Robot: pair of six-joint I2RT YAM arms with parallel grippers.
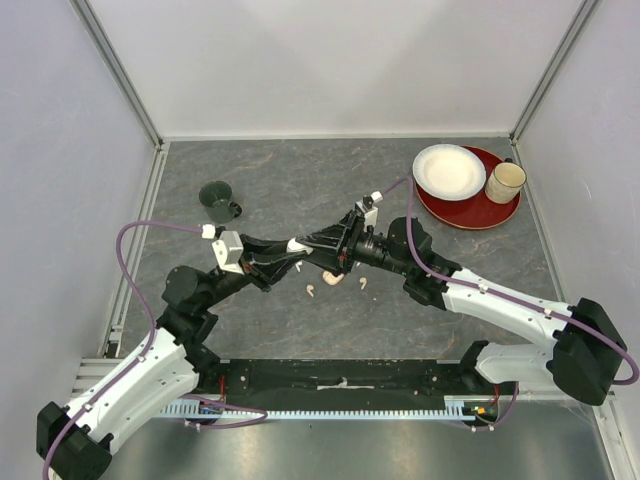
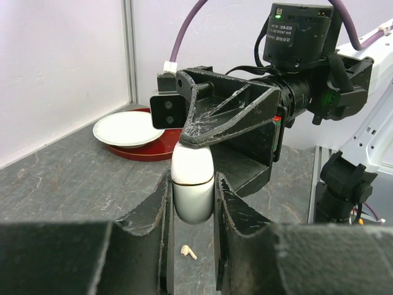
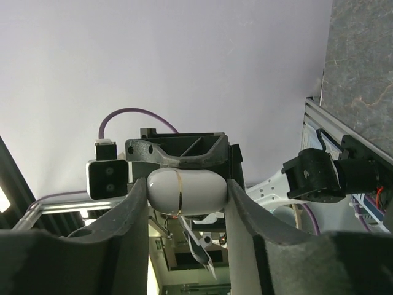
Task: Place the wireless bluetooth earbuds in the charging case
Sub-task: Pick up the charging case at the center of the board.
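The white oval charging case (image 1: 297,244) is closed, with a thin gold seam, and is held above the middle of the table. My left gripper (image 1: 300,250) is shut on its lower half; in the left wrist view the case (image 2: 192,178) stands upright between my fingers (image 2: 156,209). My right gripper (image 1: 318,243) is shut on the case from the other side; in the right wrist view the case (image 3: 184,192) spans both pads. Three small pale earbuds (image 1: 313,291) (image 1: 331,280) (image 1: 363,283) lie on the table below the grippers. One earbud (image 2: 188,251) shows below the case.
A dark green cup (image 1: 217,199) stands at the back left. A red plate (image 1: 470,205) at the back right carries a white dish (image 1: 448,171) and a beige mug (image 1: 505,182). Walls enclose the table on three sides.
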